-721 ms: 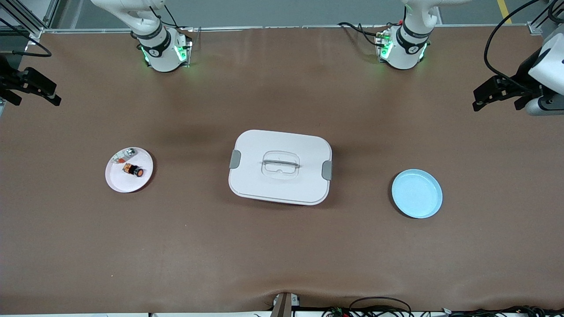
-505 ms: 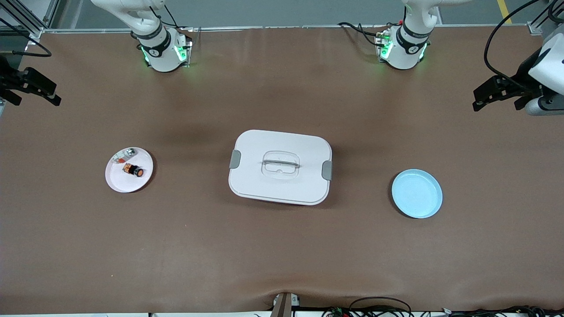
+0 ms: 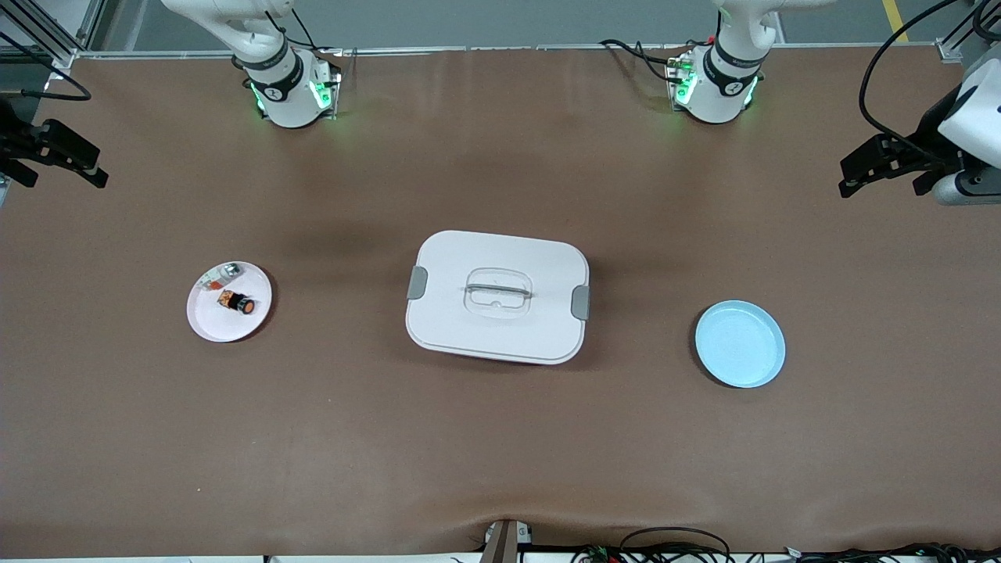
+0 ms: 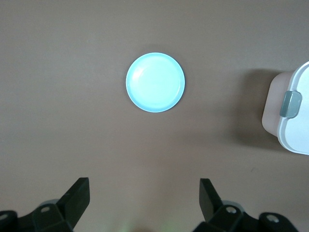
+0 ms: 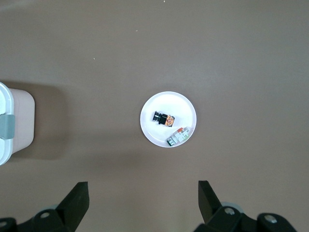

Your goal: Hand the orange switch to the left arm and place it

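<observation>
Box [image 3: 497,296] mid-table; orange switch [image 3: 238,302] on white plate [image 3: 229,302] toward right arm's end of box; blue plate [image 3: 740,344] toward left arm's end; right gripper [image 5: 143,205] released, high over table; left gripper [image 4: 144,200] likewise; both arms wait.

The left gripper [image 4: 144,200] is being held high over the left arm's end of the table, its two black fingers [image 4: 77,194] spread wide apart and empty. The right gripper [image 5: 140,202] is being held likewise over the right arm's end, fingers [image 5: 208,195] parted and empty. Both arms are being kept waiting, raised above the surface.
</observation>
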